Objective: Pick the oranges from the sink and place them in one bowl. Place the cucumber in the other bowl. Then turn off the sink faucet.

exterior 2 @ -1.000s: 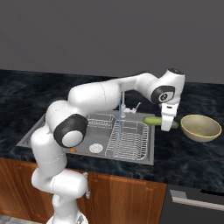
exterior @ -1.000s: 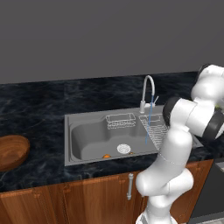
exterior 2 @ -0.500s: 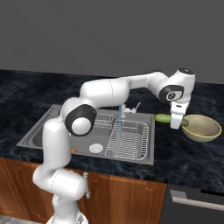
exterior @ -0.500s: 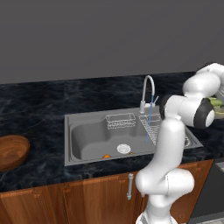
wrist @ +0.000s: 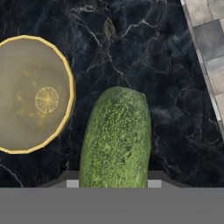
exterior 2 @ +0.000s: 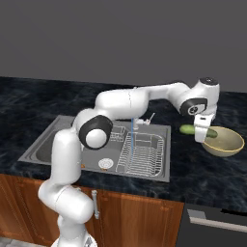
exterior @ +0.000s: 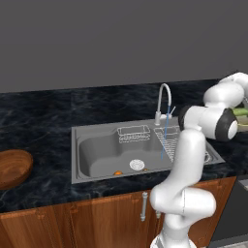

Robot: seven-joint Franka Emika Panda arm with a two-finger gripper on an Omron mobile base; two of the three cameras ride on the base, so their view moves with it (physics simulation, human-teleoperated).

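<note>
Since the earlier frames the cucumber (exterior 2: 193, 130) has been carried further right, away from the sink (exterior 2: 58, 140), and is now held just left of the olive-yellow bowl (exterior 2: 234, 144), above the dark counter (exterior 2: 193, 169). In the hand view the cucumber (wrist: 117, 138) is clamped in the pincer (exterior 2: 204, 133), its long axis running out along the fingers, with the bowl (wrist: 65, 83) rim just beside it, not yet under it. The coming move turns on this offset: the cucumber is judged to need a short further shift toward the bowl centre before release. Further out, two oranges are partly seen low in the basin near the drain. The faucet (exterior: 163, 100) is running, a thin blue stream falling. The wooden bowl (exterior: 12, 167) sits far left, well apart from the sink.
</note>
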